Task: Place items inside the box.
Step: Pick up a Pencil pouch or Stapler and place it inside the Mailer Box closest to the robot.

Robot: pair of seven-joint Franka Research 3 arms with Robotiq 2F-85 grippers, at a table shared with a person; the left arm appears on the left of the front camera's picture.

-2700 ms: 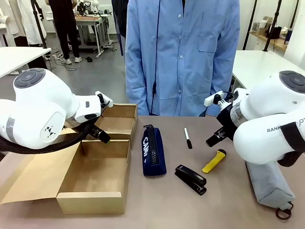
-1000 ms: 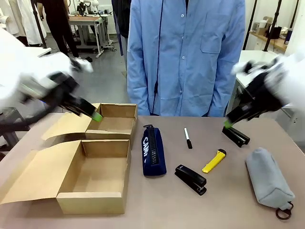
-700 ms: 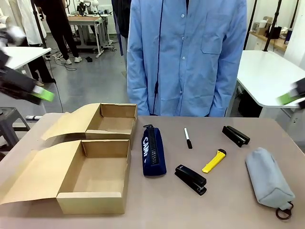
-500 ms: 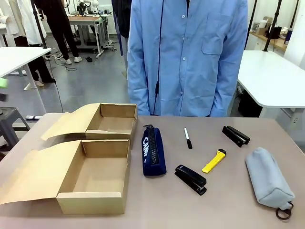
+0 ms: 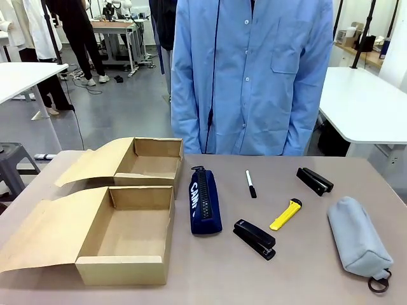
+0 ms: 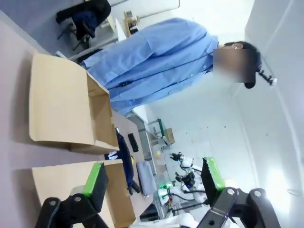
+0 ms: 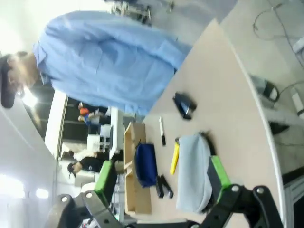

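The front view sets the open box (image 5: 121, 270) at left, with the pencil case (image 5: 205, 202), marker (image 5: 250, 183), stapler (image 5: 254, 239), utility knife (image 5: 285, 215) and pouch (image 5: 357, 236) lying beside it on the table. My wrist views show my left gripper (image 6: 153, 178) and right gripper (image 7: 161, 173), both spread wide, apparently well above the table, holding nothing.

Open box (image 5: 121, 270), navy pencil case (image 5: 205, 202) beside it, marker (image 5: 250, 183), stapler (image 5: 254, 239), yellow knife (image 5: 285, 215), grey pouch (image 5: 357, 236) far right

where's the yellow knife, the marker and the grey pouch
yellow knife (image 5: 285, 215), front view, middle of its body
marker (image 5: 250, 183), front view, middle of its barrel
grey pouch (image 5: 356, 236), front view, middle of the fabric
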